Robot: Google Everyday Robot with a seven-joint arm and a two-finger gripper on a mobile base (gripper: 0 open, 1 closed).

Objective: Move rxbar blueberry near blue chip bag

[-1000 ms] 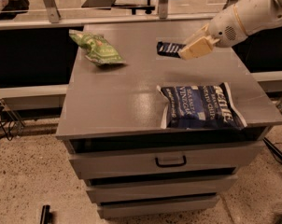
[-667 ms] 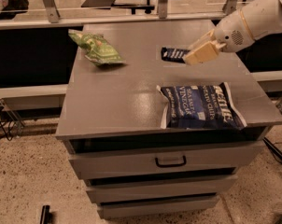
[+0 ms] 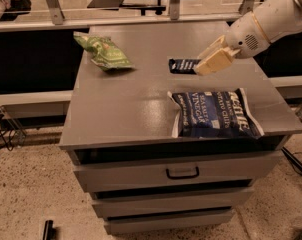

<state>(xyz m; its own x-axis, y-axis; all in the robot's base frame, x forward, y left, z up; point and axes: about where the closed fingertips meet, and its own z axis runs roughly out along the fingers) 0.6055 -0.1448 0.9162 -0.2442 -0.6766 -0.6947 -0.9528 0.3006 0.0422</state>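
Note:
The rxbar blueberry (image 3: 182, 65), a small dark navy wrapper, sticks out to the left of my gripper (image 3: 201, 66). The gripper's cream fingers (image 3: 215, 59) are shut on the bar's right end and hold it low over the grey cabinet top (image 3: 126, 99). The arm comes in from the upper right. The blue chip bag (image 3: 216, 115), large and dark blue with white lettering, lies flat at the front right of the top, just in front of the gripper and bar.
A green chip bag (image 3: 103, 51) lies at the back left of the top. The cabinet has drawers below, the top one with a handle (image 3: 182, 173). Metal frame legs (image 3: 53, 4) stand behind the cabinet.
My gripper has moved with the bar toward the front of the top, closer to the blue chip bag. The two bags have not moved.

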